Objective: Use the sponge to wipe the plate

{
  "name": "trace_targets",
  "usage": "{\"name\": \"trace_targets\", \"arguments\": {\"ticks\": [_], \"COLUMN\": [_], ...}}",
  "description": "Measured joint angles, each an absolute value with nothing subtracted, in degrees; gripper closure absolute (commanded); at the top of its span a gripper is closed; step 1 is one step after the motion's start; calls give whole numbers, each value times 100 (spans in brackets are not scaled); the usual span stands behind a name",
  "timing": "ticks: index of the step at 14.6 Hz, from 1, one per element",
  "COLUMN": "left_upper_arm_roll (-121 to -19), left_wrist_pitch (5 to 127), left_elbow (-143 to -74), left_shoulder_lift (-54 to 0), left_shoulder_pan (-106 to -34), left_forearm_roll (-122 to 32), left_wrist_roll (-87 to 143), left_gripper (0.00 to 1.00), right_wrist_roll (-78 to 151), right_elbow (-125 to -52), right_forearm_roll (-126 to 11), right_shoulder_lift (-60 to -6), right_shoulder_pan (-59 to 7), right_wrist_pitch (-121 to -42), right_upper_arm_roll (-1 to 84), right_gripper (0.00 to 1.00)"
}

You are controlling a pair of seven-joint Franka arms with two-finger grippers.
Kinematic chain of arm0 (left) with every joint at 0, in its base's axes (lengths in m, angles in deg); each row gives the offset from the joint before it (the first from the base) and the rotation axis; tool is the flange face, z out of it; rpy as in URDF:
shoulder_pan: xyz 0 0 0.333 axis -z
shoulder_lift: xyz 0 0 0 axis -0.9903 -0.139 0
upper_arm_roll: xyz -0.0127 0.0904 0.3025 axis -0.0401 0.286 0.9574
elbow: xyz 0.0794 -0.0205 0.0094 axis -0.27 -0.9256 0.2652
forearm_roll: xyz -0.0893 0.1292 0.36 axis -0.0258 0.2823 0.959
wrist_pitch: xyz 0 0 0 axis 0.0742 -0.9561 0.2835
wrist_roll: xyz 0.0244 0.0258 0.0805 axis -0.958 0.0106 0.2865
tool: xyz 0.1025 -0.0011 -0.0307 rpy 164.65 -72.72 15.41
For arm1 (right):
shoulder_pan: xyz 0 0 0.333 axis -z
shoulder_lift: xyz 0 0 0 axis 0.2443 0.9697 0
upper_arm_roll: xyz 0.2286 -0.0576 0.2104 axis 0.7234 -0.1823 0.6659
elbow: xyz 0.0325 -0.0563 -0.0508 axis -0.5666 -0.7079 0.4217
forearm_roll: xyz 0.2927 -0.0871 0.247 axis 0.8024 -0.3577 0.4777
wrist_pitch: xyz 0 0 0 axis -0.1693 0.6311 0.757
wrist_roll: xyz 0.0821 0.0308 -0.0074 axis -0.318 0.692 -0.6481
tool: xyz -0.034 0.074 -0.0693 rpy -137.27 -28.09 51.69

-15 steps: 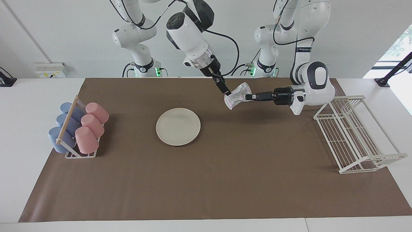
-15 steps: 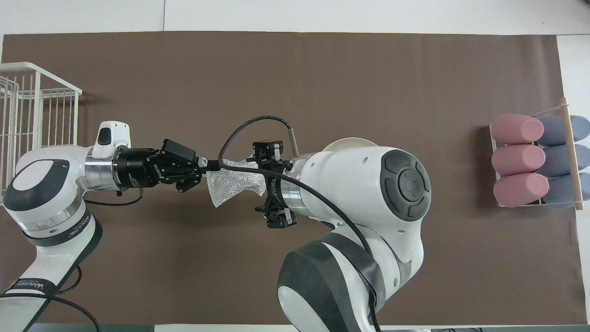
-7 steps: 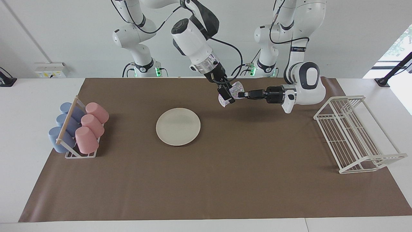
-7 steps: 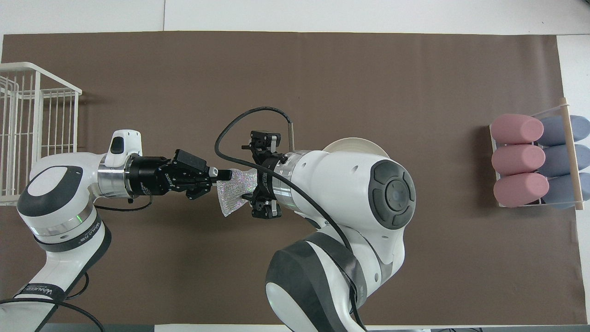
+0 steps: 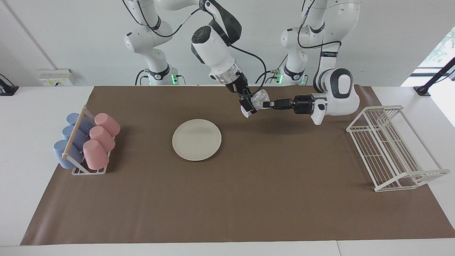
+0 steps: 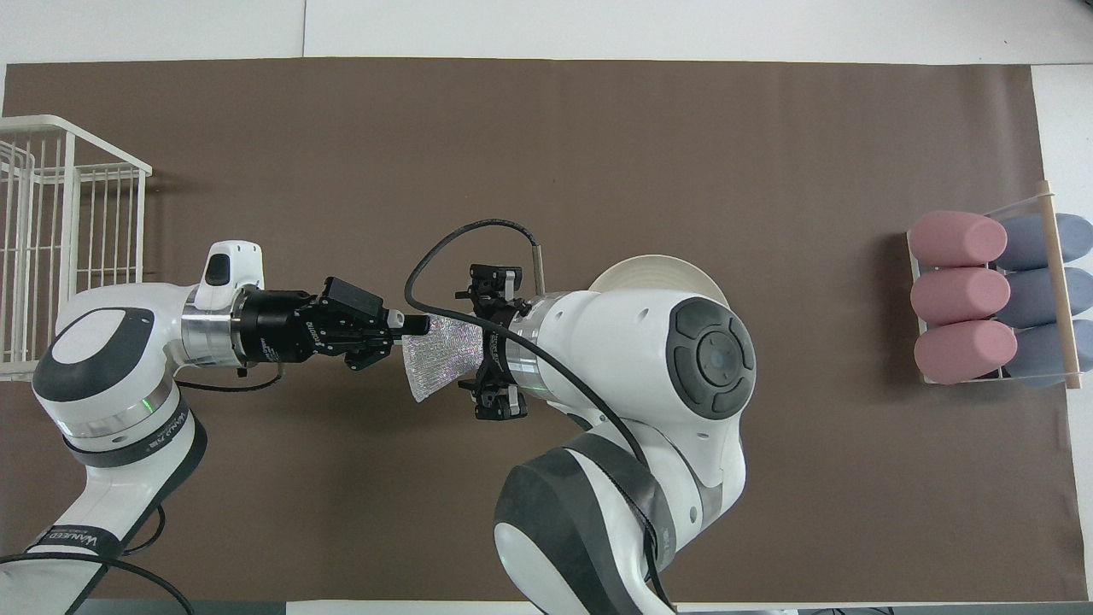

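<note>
The cup rack (image 5: 86,144) stands at the right arm's end of the brown mat (image 5: 227,199), holding three blue cups (image 5: 71,142) and three pink cups (image 5: 101,138) that lie on their sides; in the overhead view the same rack (image 6: 995,295) sits at the mat's edge. The plate (image 5: 197,139) lies flat on the mat near the middle of the table, bare, and well apart from the rack. In the overhead view only an arc of the plate (image 6: 653,269) shows past the right arm's bulky wrist.

Up in the air, over bare mat toward the left arm's end from the plate, the two grippers meet at the sponge (image 5: 258,100). The right gripper (image 5: 247,107) reaches down at a slant from its arm, its fingers at the sponge's lower end; they are open, not yet pinched onto it. The left gripper (image 5: 266,104) points level toward the right arm, fingers closed on the sponge's other edge. In the overhead view the sponge (image 6: 440,363) spreads as a glittery fan between the left gripper (image 6: 418,325) and the right gripper (image 6: 493,352).

The white wire dish rack (image 5: 391,147) stands at the left arm's end of the mat.
</note>
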State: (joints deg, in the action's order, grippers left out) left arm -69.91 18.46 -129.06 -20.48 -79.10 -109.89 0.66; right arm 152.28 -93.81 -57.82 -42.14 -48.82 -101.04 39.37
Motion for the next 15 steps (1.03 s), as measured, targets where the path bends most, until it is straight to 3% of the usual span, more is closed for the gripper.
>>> {"name": "trace_targets", "arguments": {"ticks": [2,3,9,10,11,15], "left_upper_arm_roll": [-6991,-6991,-6994,-6993,-6993,-6958], "left_wrist_pitch": [1846,1846,1832,1833,1833,1838], "left_elbow": [-12908,-12909,-12963,-12964,-12965,-12964], "left_shoulder_lift": [-2044,-2043,-2031,-2031,-2031,-2020], "left_shoulder_pan": [-7910,-7910,-7891,-7887,-7882,-7879], "left_forearm_roll": [-10989,-10989,-10988,-10988,-10988,-10988], "left_wrist_roll": [66,66,50,43,35,14], "left_gripper": [100,100,99,22,0,0], "right_wrist_roll": [15221,15208,14922,14894,14868,14645], "right_elbow": [-9394,-9397,-9397,-9397,-9397,-9556], "right_forearm_roll": [-5784,-5784,-5842,-5892,-5960,-6583], "right_shoulder_lift": [-4232,-4236,-4239,-4239,-4239,-4247], "right_shoulder_pan": [-4919,-4953,-4977,-4977,-4977,-4820], "right_wrist_pitch": [-10090,-10086,-10108,-10108,-10108,-10097], "right_upper_arm_roll": [3938,3939,3912,3910,3910,3895], "right_gripper": [70,96,100,100,100,100]}}
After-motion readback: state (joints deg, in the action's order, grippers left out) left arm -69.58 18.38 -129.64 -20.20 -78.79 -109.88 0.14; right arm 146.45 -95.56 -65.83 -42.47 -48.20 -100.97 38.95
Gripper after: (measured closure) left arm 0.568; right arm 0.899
